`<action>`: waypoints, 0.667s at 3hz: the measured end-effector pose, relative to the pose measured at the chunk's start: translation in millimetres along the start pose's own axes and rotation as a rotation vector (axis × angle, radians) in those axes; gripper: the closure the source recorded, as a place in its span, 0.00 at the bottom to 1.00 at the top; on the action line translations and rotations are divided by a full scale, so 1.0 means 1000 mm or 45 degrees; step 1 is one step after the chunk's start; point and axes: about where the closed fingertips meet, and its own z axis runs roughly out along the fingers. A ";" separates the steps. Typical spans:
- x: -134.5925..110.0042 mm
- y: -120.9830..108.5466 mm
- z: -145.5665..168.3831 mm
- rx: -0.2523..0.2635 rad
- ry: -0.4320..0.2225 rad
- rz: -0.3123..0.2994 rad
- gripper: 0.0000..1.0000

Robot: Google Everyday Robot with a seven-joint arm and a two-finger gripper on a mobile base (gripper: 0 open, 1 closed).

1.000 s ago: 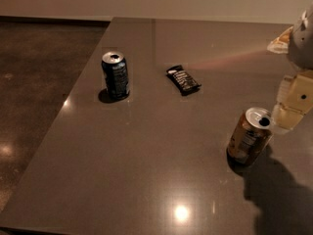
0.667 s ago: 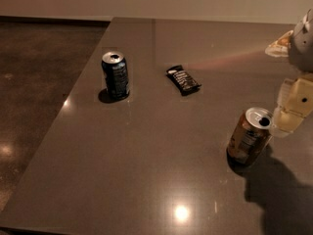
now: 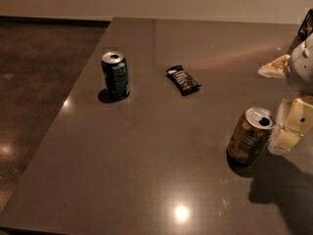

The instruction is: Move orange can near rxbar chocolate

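counted: one orange can (image 3: 248,137), one dark blue can (image 3: 115,75), one rxbar chocolate (image 3: 183,80). my gripper (image 3: 289,127) just beside orange can; state i cannot tell.

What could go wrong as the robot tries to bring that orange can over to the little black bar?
1. The orange can stands upright, with the gripper close beside it near the right edge of the table. A nudge might topple it, and its top is open, so any contents could spill.
2. The rxbar chocolate lies flat and looks light. Bringing the can in too far might shove it away.
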 end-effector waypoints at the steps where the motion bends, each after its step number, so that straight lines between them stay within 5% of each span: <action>1: -0.001 0.008 0.016 -0.048 -0.045 -0.031 0.00; 2: -0.006 0.017 0.024 -0.085 -0.071 -0.078 0.15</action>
